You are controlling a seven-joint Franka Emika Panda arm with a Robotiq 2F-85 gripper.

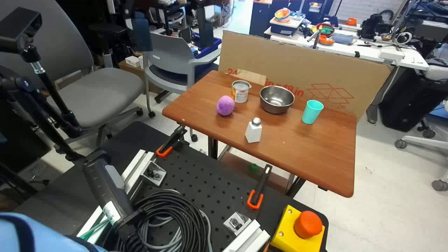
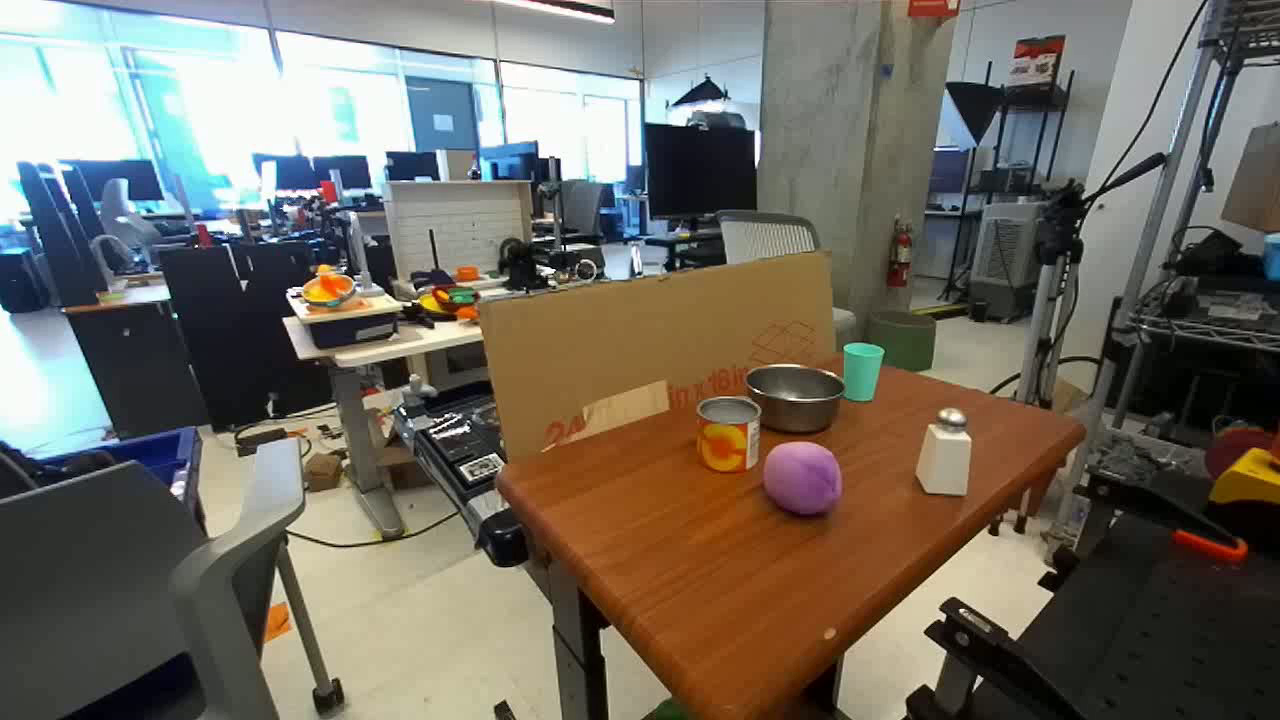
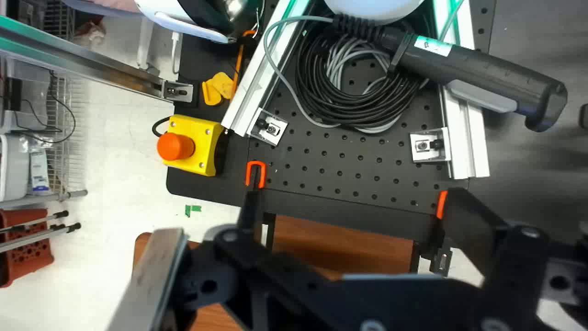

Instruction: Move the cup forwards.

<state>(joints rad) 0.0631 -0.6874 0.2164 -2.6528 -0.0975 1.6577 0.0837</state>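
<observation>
The small teal-green cup (image 1: 312, 112) stands upright on the brown table (image 1: 325, 161), to the right of a metal bowl and in front of a cardboard panel. It also shows in an exterior view (image 2: 862, 371), just beyond the bowl. It is out of view in the wrist view. My gripper (image 1: 175, 42) hangs at the top of an exterior view, high up and well apart from the cup. Its two dark fingers are spread wide with nothing between them. In the wrist view the gripper (image 3: 317, 225) is also open, above the black board's edge.
A metal bowl (image 1: 277, 100), a tin can (image 1: 240, 91), a purple ball (image 1: 225, 105) and a white bottle with a silvery top (image 1: 253, 131) stand on the table. A cardboard panel (image 1: 297, 66) lines its back edge. Clamps (image 1: 259, 187) and a yellow stop box (image 1: 297, 229) sit on the black board.
</observation>
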